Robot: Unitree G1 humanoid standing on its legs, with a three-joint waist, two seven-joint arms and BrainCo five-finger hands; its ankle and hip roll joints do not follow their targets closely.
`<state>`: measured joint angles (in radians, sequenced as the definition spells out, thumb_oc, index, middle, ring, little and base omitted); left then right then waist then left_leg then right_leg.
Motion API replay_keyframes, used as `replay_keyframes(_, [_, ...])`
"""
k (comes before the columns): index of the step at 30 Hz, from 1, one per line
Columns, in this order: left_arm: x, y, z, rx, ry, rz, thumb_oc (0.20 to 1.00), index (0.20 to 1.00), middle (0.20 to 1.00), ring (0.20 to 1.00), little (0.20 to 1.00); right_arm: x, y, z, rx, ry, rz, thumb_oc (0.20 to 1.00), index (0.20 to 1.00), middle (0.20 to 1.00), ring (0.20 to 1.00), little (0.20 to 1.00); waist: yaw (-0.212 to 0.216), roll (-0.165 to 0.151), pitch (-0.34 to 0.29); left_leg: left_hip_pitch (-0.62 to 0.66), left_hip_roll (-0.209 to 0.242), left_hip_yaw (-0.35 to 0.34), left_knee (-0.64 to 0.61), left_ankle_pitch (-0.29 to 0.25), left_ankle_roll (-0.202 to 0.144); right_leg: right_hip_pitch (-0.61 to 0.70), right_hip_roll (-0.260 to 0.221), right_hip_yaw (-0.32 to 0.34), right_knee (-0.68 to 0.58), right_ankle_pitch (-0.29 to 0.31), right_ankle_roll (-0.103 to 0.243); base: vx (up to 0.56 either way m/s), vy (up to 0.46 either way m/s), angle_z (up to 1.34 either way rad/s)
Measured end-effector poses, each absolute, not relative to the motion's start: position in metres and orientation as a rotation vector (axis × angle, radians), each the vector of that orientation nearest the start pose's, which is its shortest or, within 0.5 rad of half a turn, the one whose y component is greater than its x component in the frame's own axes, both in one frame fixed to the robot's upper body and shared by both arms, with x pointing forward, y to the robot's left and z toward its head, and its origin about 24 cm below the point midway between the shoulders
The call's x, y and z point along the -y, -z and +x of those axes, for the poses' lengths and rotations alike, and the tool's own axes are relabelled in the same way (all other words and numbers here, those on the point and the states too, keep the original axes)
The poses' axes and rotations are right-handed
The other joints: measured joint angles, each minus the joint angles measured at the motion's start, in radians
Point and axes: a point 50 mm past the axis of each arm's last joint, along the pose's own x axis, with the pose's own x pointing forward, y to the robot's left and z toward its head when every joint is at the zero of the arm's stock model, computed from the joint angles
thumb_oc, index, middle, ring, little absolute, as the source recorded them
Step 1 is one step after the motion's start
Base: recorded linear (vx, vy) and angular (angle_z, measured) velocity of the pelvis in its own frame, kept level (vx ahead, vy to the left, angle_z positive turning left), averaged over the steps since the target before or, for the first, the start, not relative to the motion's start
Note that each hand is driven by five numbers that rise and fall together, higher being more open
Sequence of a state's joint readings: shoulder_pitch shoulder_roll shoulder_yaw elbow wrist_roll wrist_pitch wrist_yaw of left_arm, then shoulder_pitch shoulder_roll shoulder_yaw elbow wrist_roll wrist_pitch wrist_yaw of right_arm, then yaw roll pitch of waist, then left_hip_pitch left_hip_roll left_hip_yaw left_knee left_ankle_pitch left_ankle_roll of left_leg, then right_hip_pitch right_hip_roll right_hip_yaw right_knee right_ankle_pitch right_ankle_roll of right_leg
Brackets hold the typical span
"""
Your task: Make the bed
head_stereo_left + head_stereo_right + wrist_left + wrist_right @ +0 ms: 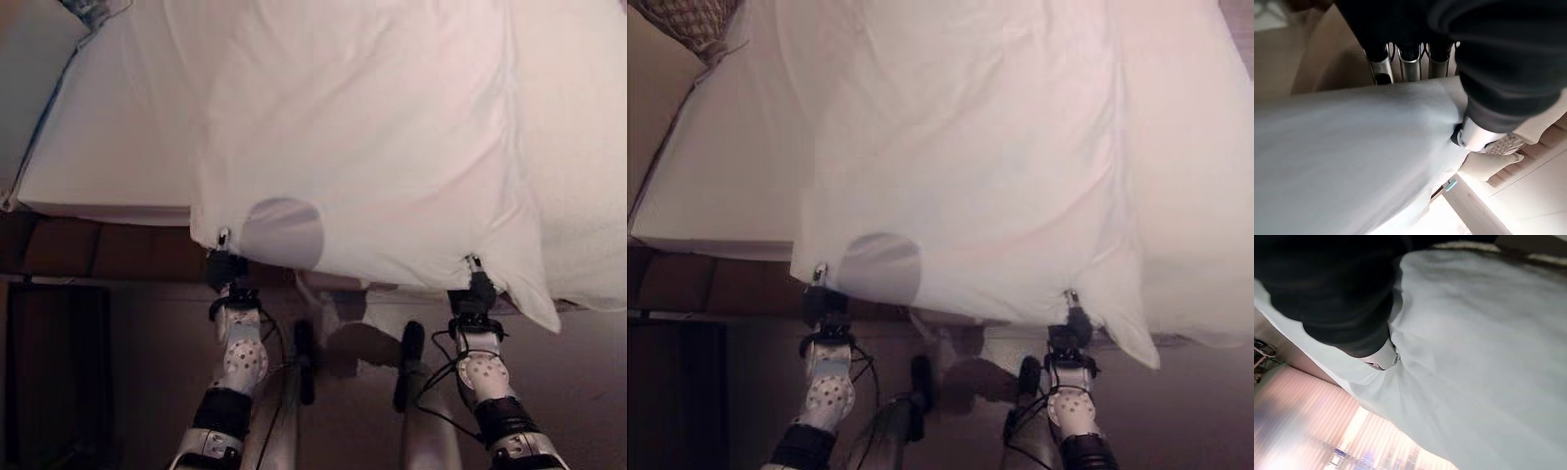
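White cotton, one sheet: it lies spread over the bed, its near edge hanging past the long side and drawn up at two places. We hold it at both. Left hand: at the near left corner, thumb pressed against the cloth and fingers in a row behind its edge, so we judge it pinched. Right hand: on the near edge, inward of the right corner, thumb nipping a puckered fold of the sheet in its own wrist view; the fingers are hidden, but the cloth gathers tightly there and we take it as gripped. Both arms reach up from below the bed's long side, roughly parallel and well apart, wrists level, hands at the hem. For the step in hand, as we judge it, we should keep both pinches firm and the two hands at equal height, so the hem stays straight and the sheet settles without a skew; a slack grip would let a corner slip. Further out: a patterned cushion at the far left corner, and dark floor below.
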<state>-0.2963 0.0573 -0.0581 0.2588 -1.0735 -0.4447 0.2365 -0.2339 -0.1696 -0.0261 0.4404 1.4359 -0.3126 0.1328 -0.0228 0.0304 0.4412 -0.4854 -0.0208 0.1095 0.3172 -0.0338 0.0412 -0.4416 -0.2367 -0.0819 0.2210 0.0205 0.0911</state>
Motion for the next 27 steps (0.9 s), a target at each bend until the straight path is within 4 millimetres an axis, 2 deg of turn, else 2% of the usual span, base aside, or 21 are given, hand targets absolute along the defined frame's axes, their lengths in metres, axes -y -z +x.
replay_keyframes(1, [-0.169,-0.073,0.303,0.248,-0.315,-1.038,0.2,0.2,0.2,0.2,0.2,0.212,-0.023,0.29,0.195,0.233,1.21,0.2,0.2,0.2,0.2,0.2,-0.005,-0.002,0.0,0.01,-0.011,0.006,-0.026,0.013,0.015,-0.028,0.06,0.01,0.041,-0.024,0.012,-0.01,0.079,-0.05])
replay_keyframes(2, [-0.171,-0.07,0.301,0.238,-0.33,-1.032,0.2,0.2,0.2,0.2,0.2,0.211,-0.022,0.29,0.189,0.232,1.21,0.2,0.2,0.2,0.2,0.2,-0.015,-0.006,0.0,0.025,-0.016,0.01,-0.058,0.031,0.019,-0.055,0.111,0.025,0.092,-0.054,-0.004,-0.01,0.048,-0.01])
replay_keyframes(3, [-0.171,-0.068,0.301,0.23,-0.338,-1.034,0.2,0.2,0.2,0.2,0.2,0.211,-0.022,0.289,0.189,0.234,1.21,0.2,0.2,0.2,0.2,0.2,-0.02,-0.007,0.001,0.035,-0.021,0.01,-0.067,0.034,0.021,-0.057,0.132,0.022,0.097,-0.062,-0.029,0.0,0.028,-0.03])
replay_keyframes(4, [-0.17,-0.064,0.298,0.213,-0.356,-1.043,0.2,0.2,0.2,0.2,0.2,0.211,-0.021,0.289,0.186,0.237,1.209,0.2,0.2,0.2,0.2,0.2,-0.023,-0.012,0.001,0.055,-0.025,0.018,-0.085,0.034,0.021,-0.056,0.167,0.019,0.102,-0.06,-0.03,0.01,0.014,-0.1])
replay_keyframes(7, [-0.172,-0.059,0.295,0.196,-0.378,-1.039,0.2,0.2,0.2,0.2,0.2,0.211,-0.021,0.289,0.183,0.229,1.202,0.2,0.2,0.2,0.2,0.2,-0.022,-0.024,-0.001,0.08,-0.036,0.016,-0.117,0.04,0.015,-0.055,0.187,0.072,0.121,-0.067,-0.038,0.05,-0.029,-0.16])
replay_keyframes(8, [-0.173,-0.057,0.294,0.192,-0.387,-1.038,0.2,0.2,0.2,0.2,0.2,0.21,-0.021,0.289,0.177,0.226,1.198,0.2,0.2,0.2,0.2,0.2,-0.022,-0.026,0.001,0.088,-0.04,0.012,-0.12,0.04,0.011,-0.061,0.186,0.084,0.147,-0.081,-0.052,0.05,-0.101,-0.06])
replay_keyframes(12, [-0.175,-0.054,0.291,0.184,-0.404,-1.038,0.2,0.2,0.2,0.2,0.2,0.208,-0.018,0.287,0.163,0.226,1.198,0.2,0.2,0.2,0.2,0.2,-0.03,-0.026,-0.001,0.11,-0.033,-0.01,-0.139,0.047,-0.012,-0.047,0.194,0.07,0.149,-0.095,-0.072,0.04,-0.162,0.02])
replay_keyframes(13, [-0.174,-0.053,0.291,0.179,-0.408,-1.042,0.2,0.2,0.2,0.2,0.2,0.208,-0.017,0.287,0.162,0.228,1.195,0.2,0.2,0.2,0.2,0.2,-0.029,-0.025,-0.001,0.108,-0.023,-0.013,-0.136,0.052,-0.025,-0.045,0.204,0.061,0.155,-0.105,-0.073,0.04,-0.177,0.14])
replay_keyframes(16, [-0.172,-0.051,0.291,0.159,-0.408,-1.044,0.2,0.2,0.2,0.2,0.2,0.21,-0.012,0.284,0.143,0.249,1.19,0.2,0.2,0.2,0.2,0.2,-0.034,-0.025,-0.002,0.107,-0.019,-0.018,-0.101,0.049,-0.05,-0.03,0.197,0.035,0.174,-0.129,-0.11,0.0,-0.075,0.3])
replay_keyframes(17, [-0.172,-0.05,0.291,0.157,-0.412,-1.044,0.2,0.2,0.2,0.2,0.2,0.21,-0.012,0.285,0.144,0.247,1.189,0.2,0.2,0.2,0.2,0.2,-0.024,-0.025,-0.002,0.103,-0.012,-0.025,-0.087,0.049,-0.057,-0.039,0.201,0.031,0.198,-0.142,-0.123,0.02,-0.041,0.14])
replay_keyframes(18, [-0.172,-0.05,0.291,0.153,-0.414,-1.044,0.2,0.2,0.2,0.2,0.2,0.211,-0.012,0.285,0.145,0.248,1.187,0.2,0.2,0.2,0.2,0.2,-0.024,-0.026,-0.002,0.095,-0.01,-0.028,-0.081,0.06,-0.073,-0.045,0.193,0.03,0.213,-0.148,-0.131,0.04,-0.007,0.28])
replay_keyframes(19, [-0.169,-0.054,0.294,0.156,-0.401,-1.048,0.2,0.2,0.2,0.2,0.2,0.213,-0.013,0.285,0.149,0.249,1.183,0.2,0.2,0.2,0.2,0.2,-0.027,-0.027,-0.003,0.082,-0.014,-0.014,-0.08,0.087,-0.105,-0.055,0.173,0.022,0.221,-0.152,-0.145,0.05,0.025,0.27])
replay_keyframes(20, [-0.171,-0.055,0.294,0.158,-0.402,-1.043,0.2,0.2,0.2,0.2,0.2,0.212,-0.014,0.286,0.15,0.245,1.184,0.2,0.2,0.2,0.2,0.2,-0.025,-0.031,-0.003,0.061,-0.004,-0.019,-0.056,0.082,-0.103,-0.057,0.169,0.03,0.219,-0.157,-0.165,0.04,0.055,0.05])
replay_keyframes(21, [-0.172,-0.056,0.294,0.161,-0.406,-1.026,0.2,0.2,0.2,0.2,0.2,0.211,-0.014,0.285,0.147,0.243,1.184,0.2,0.2,0.2,0.2,0.2,-0.011,-0.044,-0.012,0.048,0.02,-0.051,-0.03,0.064,-0.109,-0.072,0.168,0.033,0.214,-0.147,-0.174,0.03,0.085,-0.15])
replay_keyframes(22, [-0.174,-0.057,0.294,0.168,-0.411,-1.008,0.2,0.2,0.2,0.2,0.2,0.21,-0.015,0.285,0.149,0.238,1.183,0.2,0.2,0.2,0.2,0.2,-0.012,-0.042,-0.013,0.041,0.042,-0.098,-0.029,0.058,-0.117,-0.075,0.171,0.028,0.213,-0.146,-0.173,0.04,0.128,-0.2])
replay_keyframes(24, [-0.176,-0.06,0.295,0.185,-0.427,-0.981,0.2,0.2,0.2,0.2,0.2,0.209,-0.016,0.286,0.151,0.227,1.182,0.2,0.2,0.2,0.2,0.2,-0.012,-0.042,-0.013,0.039,0.165,-0.205,-0.095,0.051,-0.132,-0.109,0.191,0.024,0.248,-0.149,-0.179,0.08,0.275,-0.11])
replay_keyframes(26, [-0.177,-0.059,0.295,0.181,-0.443,-0.98,0.2,0.2,0.2,0.2,0.2,0.208,-0.017,0.287,0.151,0.225,1.182,0.2,0.2,0.2,0.2,0.2,-0.008,-0.043,-0.013,0.043,0.231,-0.265,-0.169,0.048,-0.142,-0.137,0.207,0.025,0.28,-0.162,-0.179,0.09,0.309,-0.16])
replay_keyframes(27, [-0.177,-0.059,0.294,0.178,-0.446,-0.982,0.2,0.2,0.2,0.2,0.2,0.208,-0.018,0.287,0.154,0.223,1.18,0.2,0.2,0.2,0.2,0.2,-0.009,-0.043,-0.013,0.043,0.24,-0.267,-0.183,0.049,-0.142,-0.144,0.206,0.026,0.29,-0.169,-0.187,0.11,0.491,-0.2])
